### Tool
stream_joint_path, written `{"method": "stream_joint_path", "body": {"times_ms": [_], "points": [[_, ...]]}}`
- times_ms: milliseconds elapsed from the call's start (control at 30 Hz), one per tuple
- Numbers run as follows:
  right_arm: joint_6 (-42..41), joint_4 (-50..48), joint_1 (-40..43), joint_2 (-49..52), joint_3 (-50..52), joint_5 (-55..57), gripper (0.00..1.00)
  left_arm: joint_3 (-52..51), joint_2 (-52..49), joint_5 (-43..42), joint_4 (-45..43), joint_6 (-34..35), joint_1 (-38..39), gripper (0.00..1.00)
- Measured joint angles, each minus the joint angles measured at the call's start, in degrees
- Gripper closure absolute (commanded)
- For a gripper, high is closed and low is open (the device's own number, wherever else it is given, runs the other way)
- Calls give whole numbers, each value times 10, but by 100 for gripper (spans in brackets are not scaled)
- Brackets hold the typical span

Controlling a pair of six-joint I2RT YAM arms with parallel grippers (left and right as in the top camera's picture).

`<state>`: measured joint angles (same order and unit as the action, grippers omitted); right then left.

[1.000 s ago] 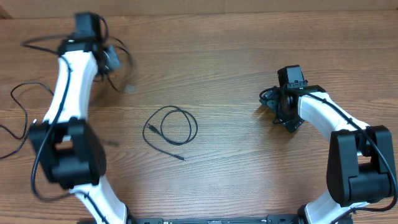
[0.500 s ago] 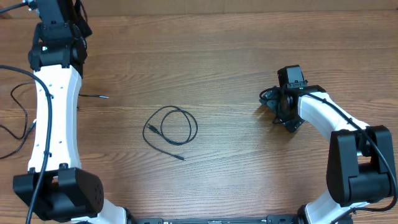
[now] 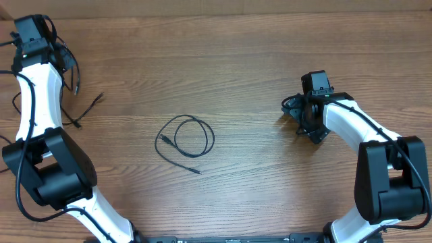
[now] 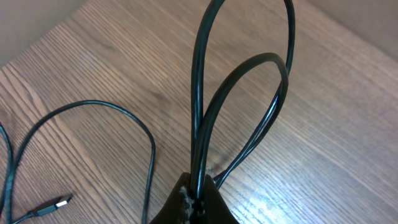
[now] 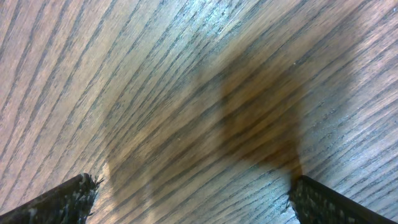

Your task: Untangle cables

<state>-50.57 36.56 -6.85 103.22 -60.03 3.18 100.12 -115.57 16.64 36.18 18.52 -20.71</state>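
My left gripper (image 3: 59, 55) is at the far left corner, shut on a thin black cable. In the left wrist view its jaws (image 4: 199, 200) pinch two strands that rise in long loops (image 4: 249, 93). In the overhead view the held cable's loose ends (image 3: 86, 109) trail onto the wood. A second black cable (image 3: 185, 138) lies in a loose coil mid-table, one plug end pointing right. My right gripper (image 3: 305, 120) is open and empty at the right, low over bare wood (image 5: 193, 199).
Another thin cable (image 4: 124, 118) curves across the wood left of my left gripper, with a silver-tipped plug (image 4: 56, 204) at its end. More thin cable (image 3: 17, 101) lies along the table's left edge. The table's far edge runs just behind my left gripper.
My left arm has swung left and back to the far left corner, carrying the cable; its ends now trail on the table. The coil and my right arm have not moved.
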Motion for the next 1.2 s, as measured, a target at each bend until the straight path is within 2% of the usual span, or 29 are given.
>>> {"method": "stream_joint_path", "body": {"times_ms": [67,100,133,167,200,267,367,433,633,700,900,1000,1200], "points": [[0,0,0,0,0,0,0,0,-6,-5,0,2,-4,52],[0,0,0,0,0,0,0,0,-6,-6,0,0,-5,46],[0,0,0,0,0,0,0,0,-6,-7,0,0,-7,43],[0,1,0,0,0,0,0,0,-6,-7,0,0,-8,36],[0,0,0,0,0,0,0,0,-6,-8,0,-3,-12,19],[0,0,0,0,0,0,0,0,-6,-9,-1,-17,-18,12],[0,0,0,0,0,0,0,0,-6,-16,0,-34,-23,6],[0,0,0,0,0,0,0,0,-6,-56,3,-40,-23,0],[0,0,0,0,0,0,0,0,-6,-254,51,-39,-23,0],[0,0,0,0,0,0,0,0,-6,-281,86,-23,-19,0],[0,0,0,0,0,0,0,-8,-6,-319,218,3,11,0],[0,0,0,0,0,0,0,-11,-6,-334,285,7,58,0],[0,0,0,0,0,0,0,-12,-6,-287,342,7,132,0]]}}
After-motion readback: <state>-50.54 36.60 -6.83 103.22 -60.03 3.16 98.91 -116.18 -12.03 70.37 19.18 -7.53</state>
